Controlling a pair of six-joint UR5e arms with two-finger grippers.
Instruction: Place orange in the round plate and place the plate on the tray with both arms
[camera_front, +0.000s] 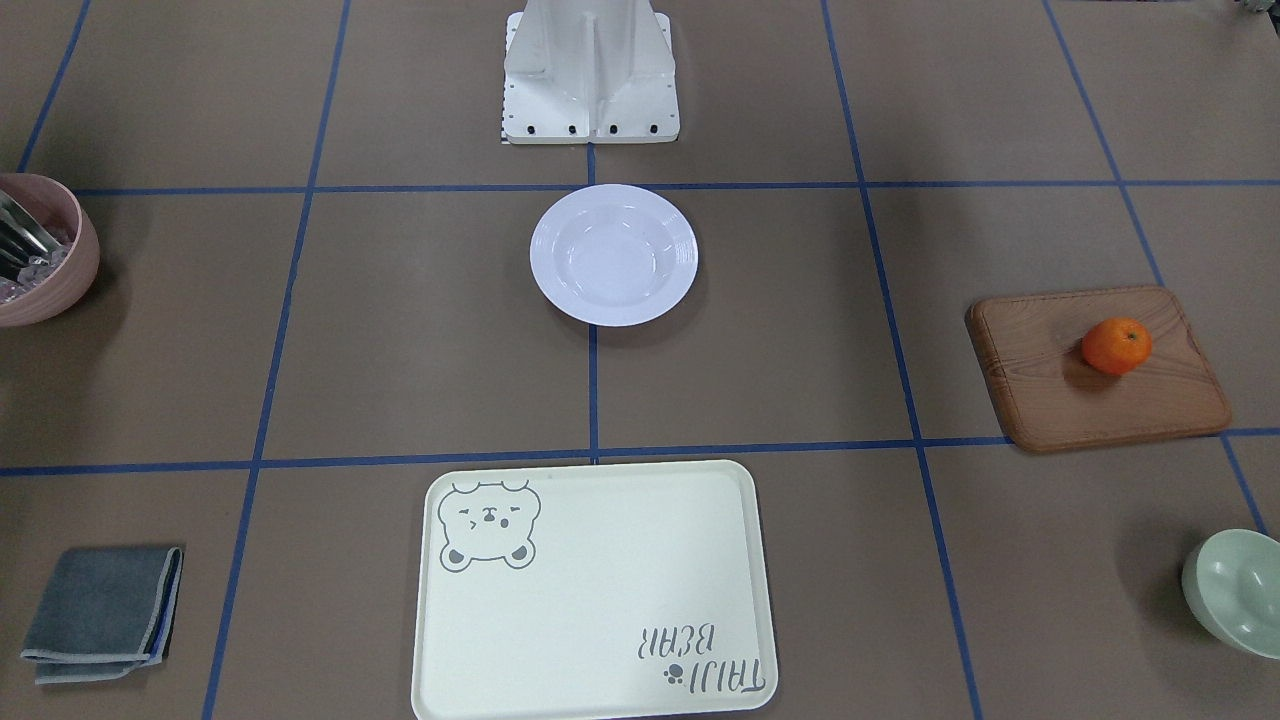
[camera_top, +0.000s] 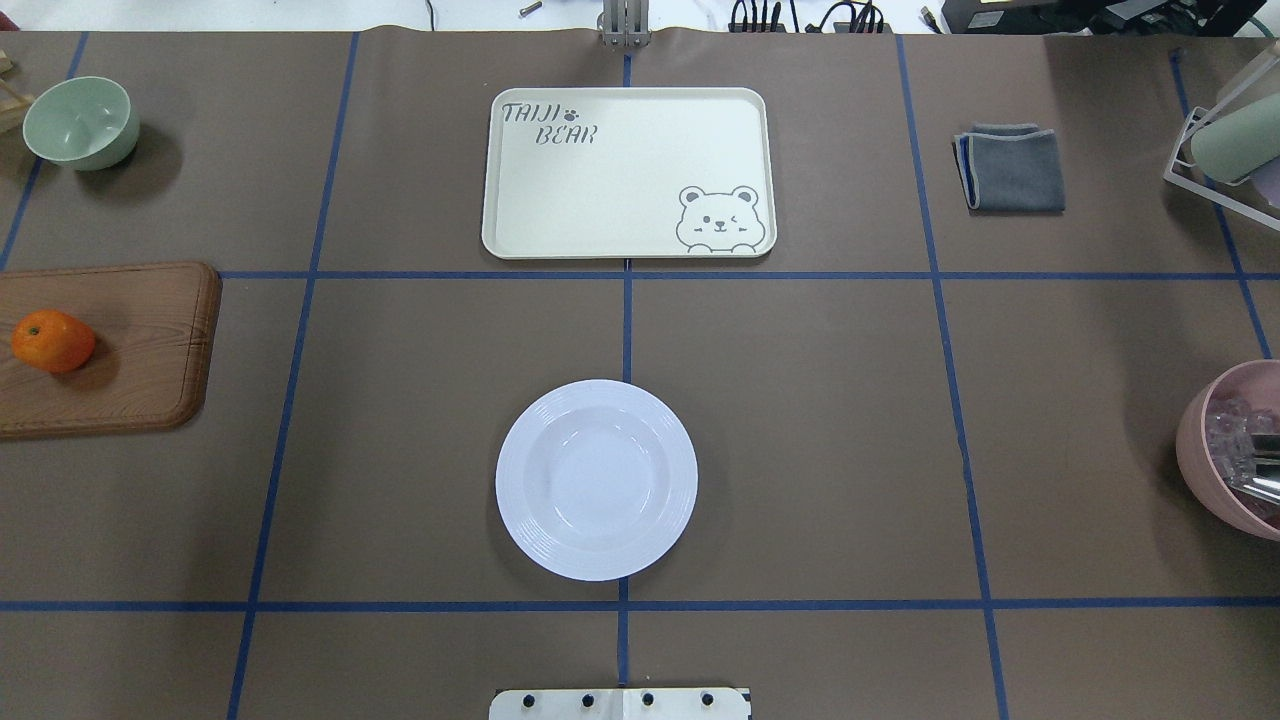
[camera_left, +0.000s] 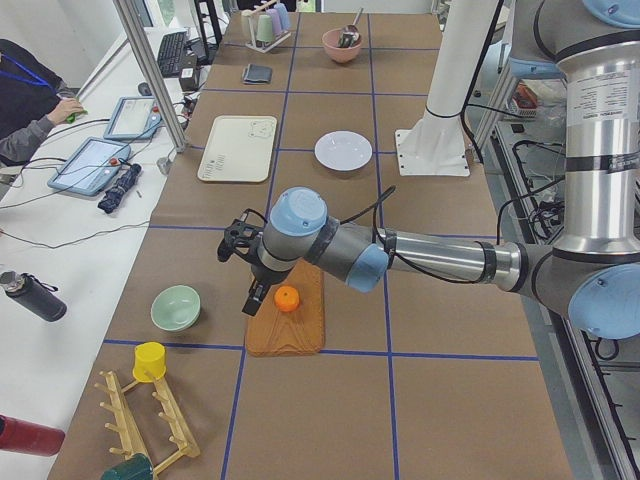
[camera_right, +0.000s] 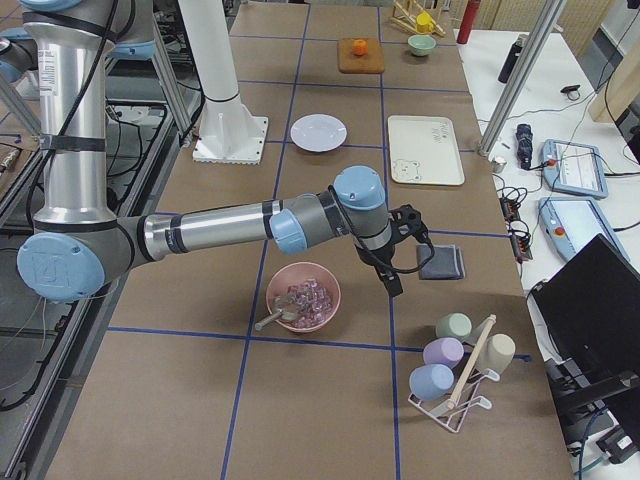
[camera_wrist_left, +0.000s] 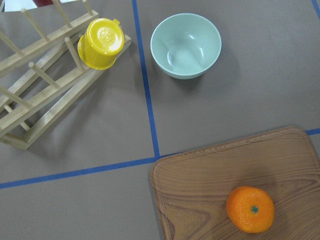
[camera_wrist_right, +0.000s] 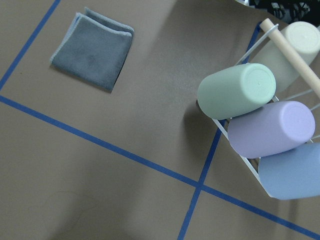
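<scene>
The orange (camera_front: 1116, 345) (camera_wrist_left: 250, 209) lies on a brown wooden board (camera_top: 130, 350) at the table's left end. The white round plate (camera_top: 596, 480) stands empty in the middle, in front of the robot's base. Across from it the cream tray (camera_top: 620, 180) with the bear drawing holds nothing. My left gripper (camera_left: 250, 303) shows only in the exterior left view, hanging over the board next to the orange (camera_left: 287, 298); it is open. My right gripper (camera_right: 392, 285) shows only in the exterior right view, between the pink bowl and the grey cloth; it is open too.
A mint-green bowl (camera_wrist_left: 185, 45) and a wooden rack with a yellow cup (camera_wrist_left: 101, 43) lie beyond the board. At the right end are a pink bowl (camera_right: 303, 296), a folded grey cloth (camera_wrist_right: 93, 48) and a cup rack (camera_wrist_right: 260, 115). A person's arm (camera_left: 35, 125) rests at a side desk.
</scene>
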